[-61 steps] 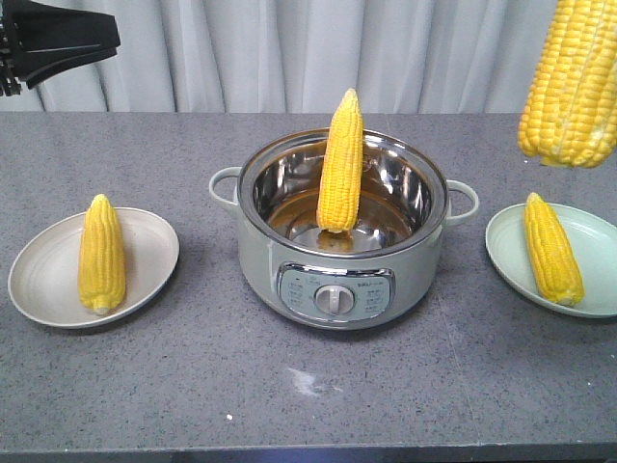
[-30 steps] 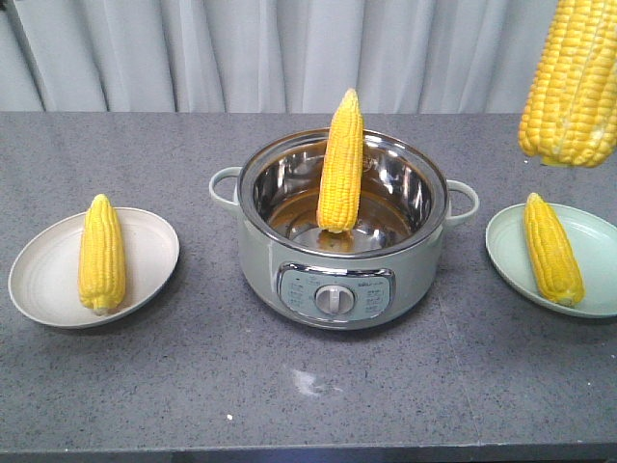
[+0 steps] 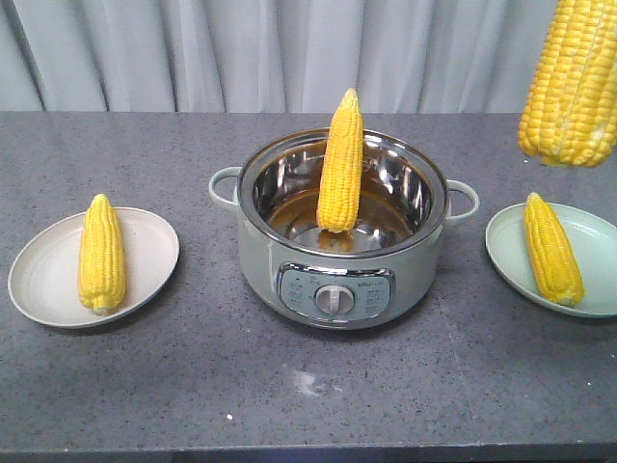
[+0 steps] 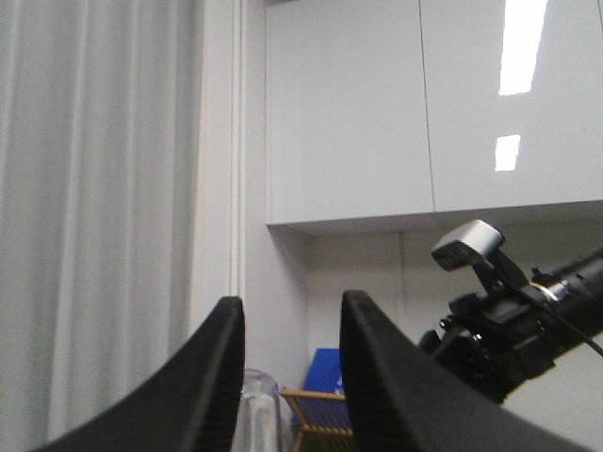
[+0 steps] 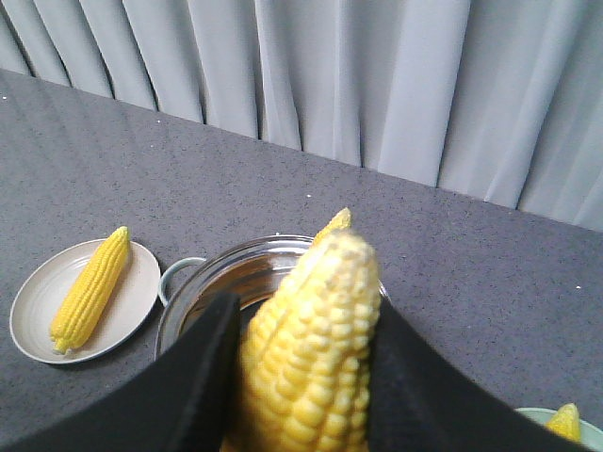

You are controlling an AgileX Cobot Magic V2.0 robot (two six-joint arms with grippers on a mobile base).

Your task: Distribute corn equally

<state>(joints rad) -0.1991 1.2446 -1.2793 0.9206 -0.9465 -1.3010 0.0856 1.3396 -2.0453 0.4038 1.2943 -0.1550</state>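
One yellow corn cob (image 3: 340, 164) stands upright in the steel pot (image 3: 289, 256) at the table's middle. A second cob (image 3: 100, 253) lies on the beige plate (image 3: 149, 256) at left, and a third (image 3: 551, 248) lies on the pale green plate (image 3: 593, 251) at right. High above the green plate hangs a cob (image 3: 572, 85), held by my right gripper (image 5: 301, 325), which is shut on that cob (image 5: 311, 348). My left gripper (image 4: 287, 320) is raised, pointing at the room's wall, open with nothing between its fingers; the front view does not show it.
The pot has two side handles (image 3: 222, 185) and a front dial (image 3: 333, 299). A grey curtain (image 3: 289, 53) hangs behind the table. The beige plate (image 5: 132, 282) and pot rim (image 5: 236, 259) lie below my right gripper.
The left arm, seen at the top left two seconds ago, has risen out of the front view. The held cob and the other cobs have not moved.
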